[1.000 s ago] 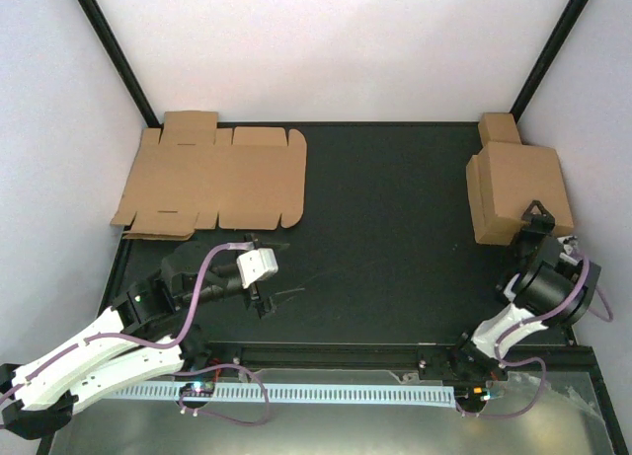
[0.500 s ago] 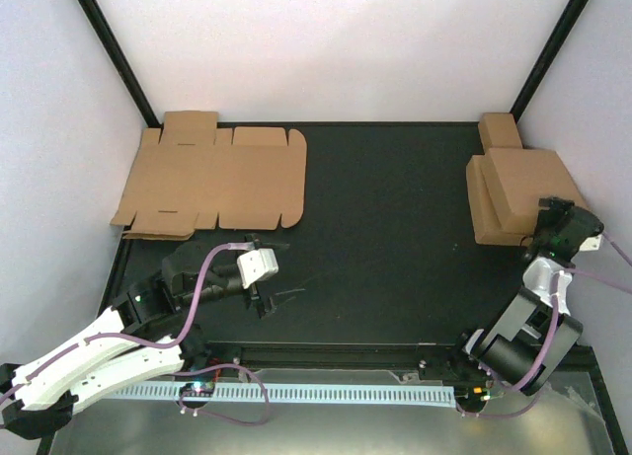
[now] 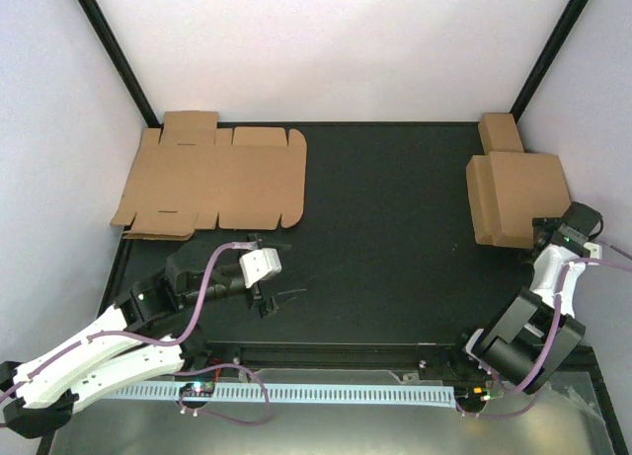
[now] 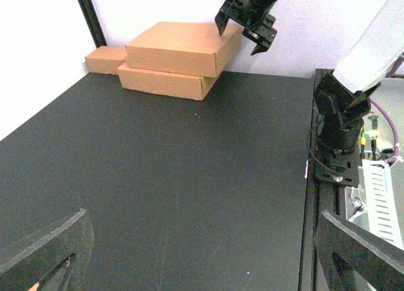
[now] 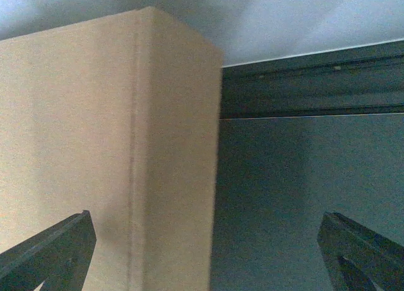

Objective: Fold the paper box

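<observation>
A flat brown die-cut paper box sheet (image 3: 212,179) with flaps and rounded tabs lies at the table's back left. At the right, a folded paper box (image 3: 518,193) (image 4: 180,45) rests on top of another folded box (image 4: 164,83). My right gripper (image 3: 549,228) (image 4: 247,26) hovers open at the top box's near right corner, apart from it. In the right wrist view that box's corner (image 5: 95,146) fills the left half, and the fingers (image 5: 57,253) stand wide around bare space. My left gripper (image 3: 267,299) (image 4: 208,259) is open over the black table, holding nothing.
A small oblong brown box (image 3: 499,131) (image 4: 104,59) sits behind the stack against the back wall. Black frame posts (image 3: 109,50) rise at both back corners. The right arm's base (image 4: 341,124) and a cable tray (image 3: 316,391) line the near edge.
The top folded box has shifted and settled flat on the stack. My right arm has swung outward, and its gripper has moved from the box's near edge to its near right corner. The left arm is still.
</observation>
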Tool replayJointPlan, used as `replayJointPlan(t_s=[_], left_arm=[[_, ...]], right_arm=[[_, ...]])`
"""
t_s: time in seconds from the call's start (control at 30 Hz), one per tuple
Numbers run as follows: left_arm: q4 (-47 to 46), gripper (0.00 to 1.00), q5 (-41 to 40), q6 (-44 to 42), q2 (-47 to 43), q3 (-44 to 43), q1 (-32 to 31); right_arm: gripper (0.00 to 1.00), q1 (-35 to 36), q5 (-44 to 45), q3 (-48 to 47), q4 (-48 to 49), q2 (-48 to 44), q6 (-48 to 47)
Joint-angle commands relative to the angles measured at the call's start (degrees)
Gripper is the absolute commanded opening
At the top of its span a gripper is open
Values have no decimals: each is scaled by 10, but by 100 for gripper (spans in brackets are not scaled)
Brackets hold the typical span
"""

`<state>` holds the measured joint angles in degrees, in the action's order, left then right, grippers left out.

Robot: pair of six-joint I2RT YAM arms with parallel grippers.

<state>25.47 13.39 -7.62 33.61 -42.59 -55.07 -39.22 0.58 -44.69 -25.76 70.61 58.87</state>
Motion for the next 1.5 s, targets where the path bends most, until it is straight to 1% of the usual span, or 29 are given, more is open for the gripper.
replayJointPlan(t_s=[0.0, 0.2, 0.33, 0.47, 0.6, 0.73, 0.83, 0.97, 1.07, 1.23, 1.33, 1.47], left_arm=[[6, 99, 9, 3, 9, -11, 4], [10, 99, -3, 3, 19, -11, 4], [12, 99, -14, 3, 24, -10, 4], [14, 99, -30, 5, 30, -11, 5], [16, 99, -55, 15, 33, -10, 5], [16, 99, -93, 30, 32, -9, 5], [14, 99, -119, 38, 27, -9, 5], [8, 99, -139, 51, 22, -10, 5], [21, 99, -150, 67, 33, -22, 5], [52, 99, -178, 108, 69, -46, 6], [65, 99, -205, 148, 79, -50, 11], [65, 99, -224, 179, 72, -43, 18]], right_arm=[[100, 0, 76, -21, -93, -29, -24], [100, 0, 131, -28, -120, -78, -50], [100, 1, 144, -43, -143, -94, -59], [100, 2, 127, -55, -147, -122, -76], [100, 21, 62, -61, -103, -165, -126], [100, 80, -14, -63, -31, -200, -187], [100, 131, -64, -75, 4, -200, -219], [100, 206, -106, -93, 31, -185, -253], [100, 272, -124, -86, 70, -185, -278], [100, 382, -136, -56, 127, -190, -317], [100, 419, -152, -18, 150, -195, -336], [100, 435, -223, 47, 210, -204, -331]])
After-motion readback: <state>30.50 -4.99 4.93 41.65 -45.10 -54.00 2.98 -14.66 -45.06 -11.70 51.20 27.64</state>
